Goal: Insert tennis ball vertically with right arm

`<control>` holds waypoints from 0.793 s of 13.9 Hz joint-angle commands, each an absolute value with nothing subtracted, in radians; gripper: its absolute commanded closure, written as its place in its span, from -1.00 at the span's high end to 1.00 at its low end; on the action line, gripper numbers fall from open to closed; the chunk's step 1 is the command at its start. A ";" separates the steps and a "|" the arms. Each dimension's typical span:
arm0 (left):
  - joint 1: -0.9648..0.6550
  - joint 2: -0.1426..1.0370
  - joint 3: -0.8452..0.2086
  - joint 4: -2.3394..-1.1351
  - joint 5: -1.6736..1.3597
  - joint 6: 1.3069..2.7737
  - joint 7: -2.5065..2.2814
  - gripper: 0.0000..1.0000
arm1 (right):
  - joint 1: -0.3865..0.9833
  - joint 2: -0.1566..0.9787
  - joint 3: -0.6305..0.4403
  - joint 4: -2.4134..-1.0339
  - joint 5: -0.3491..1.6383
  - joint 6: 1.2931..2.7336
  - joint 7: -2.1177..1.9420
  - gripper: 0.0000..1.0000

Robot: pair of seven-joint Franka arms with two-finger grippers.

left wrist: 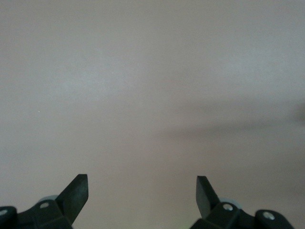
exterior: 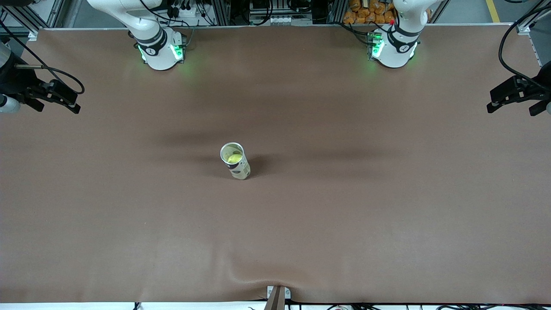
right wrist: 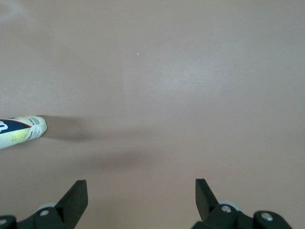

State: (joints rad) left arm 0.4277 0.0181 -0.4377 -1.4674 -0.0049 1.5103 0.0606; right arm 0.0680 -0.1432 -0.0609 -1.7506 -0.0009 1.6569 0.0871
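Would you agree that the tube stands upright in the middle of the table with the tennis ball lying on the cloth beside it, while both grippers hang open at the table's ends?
Not quite: the tennis ball sits inside the tube, as the front view shows through its open top. The rest holds: the tube stands upright mid-table, and the left gripper and right gripper hang open at the table's ends.

A brown table cover [exterior: 387, 224] fills nearly the whole frame, with soft creases and a raised wrinkle at bottom centre. There a small metal clamp [exterior: 278, 294] grips its edge. Along the top edge run aluminium frame rails [exterior: 267, 10] with cables, and orange packets [exterior: 366, 12] sit at upper right.
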 commanded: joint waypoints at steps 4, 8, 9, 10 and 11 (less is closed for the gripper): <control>0.206 -0.044 -0.180 -1.508 -0.017 1.477 0.026 1.00 | 0.051 -0.164 -0.046 -1.770 -0.015 1.664 0.087 1.00; 0.060 -0.096 -0.065 -1.575 -0.017 1.482 -0.055 1.00 | 0.051 -0.164 -0.046 -1.770 -0.015 1.664 0.087 1.00; 0.028 -0.109 -0.051 -1.594 -0.015 1.485 -0.058 1.00 | 0.051 -0.164 -0.046 -1.770 -0.015 1.664 0.087 1.00; -0.016 -0.129 -0.013 -1.618 -0.015 1.489 -0.061 1.00 | 0.051 -0.164 -0.046 -1.770 -0.015 1.664 0.087 1.00; -0.053 -0.150 0.020 -1.647 -0.003 1.499 -0.061 1.00 | 0.051 -0.164 -0.046 -1.770 -0.015 1.664 0.087 1.00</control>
